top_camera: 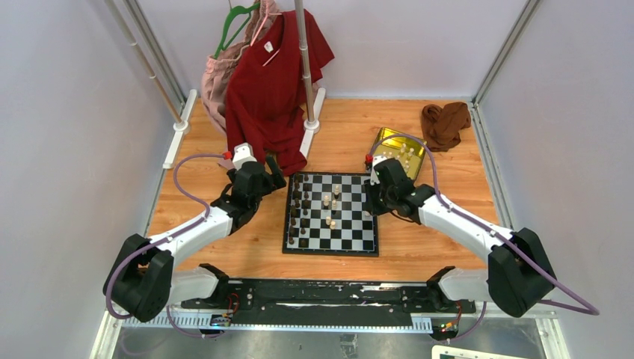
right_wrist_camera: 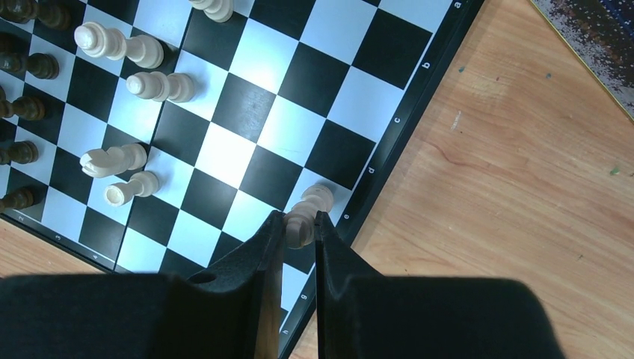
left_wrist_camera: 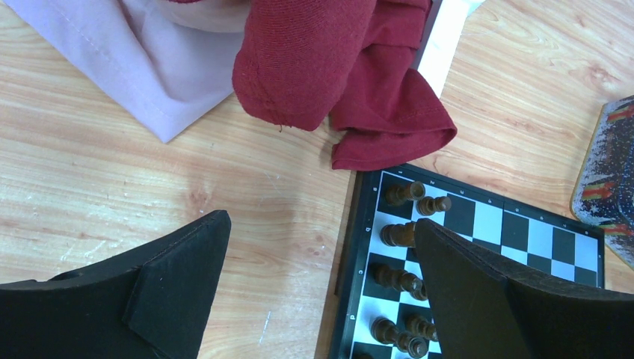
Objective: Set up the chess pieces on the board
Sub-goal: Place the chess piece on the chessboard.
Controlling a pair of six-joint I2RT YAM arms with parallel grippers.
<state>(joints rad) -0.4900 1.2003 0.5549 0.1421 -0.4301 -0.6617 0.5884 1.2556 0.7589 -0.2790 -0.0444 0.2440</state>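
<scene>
The black and white board [top_camera: 351, 239] lies mid-table. Dark pieces [top_camera: 297, 200] stand along its left side and several cream pieces [top_camera: 330, 202] near its middle. My right gripper [top_camera: 371, 203] is at the board's right edge, shut on a cream piece [right_wrist_camera: 306, 213] that stands on an edge square of the board [right_wrist_camera: 247, 90]. Other cream pieces [right_wrist_camera: 123, 161] stand farther in. My left gripper [top_camera: 277, 170] is open and empty by the board's far left corner. In the left wrist view one finger [left_wrist_camera: 478, 292] is over the dark pieces [left_wrist_camera: 396, 234], the other over wood.
A gold tin [top_camera: 401, 148] with more cream pieces sits behind the board on the right. A brown cloth [top_camera: 444, 123] lies at the back right. Red [top_camera: 273, 82] and pink garments hang on a stand [top_camera: 305, 67] at the back left, the red one draping near the board's corner [left_wrist_camera: 389, 127].
</scene>
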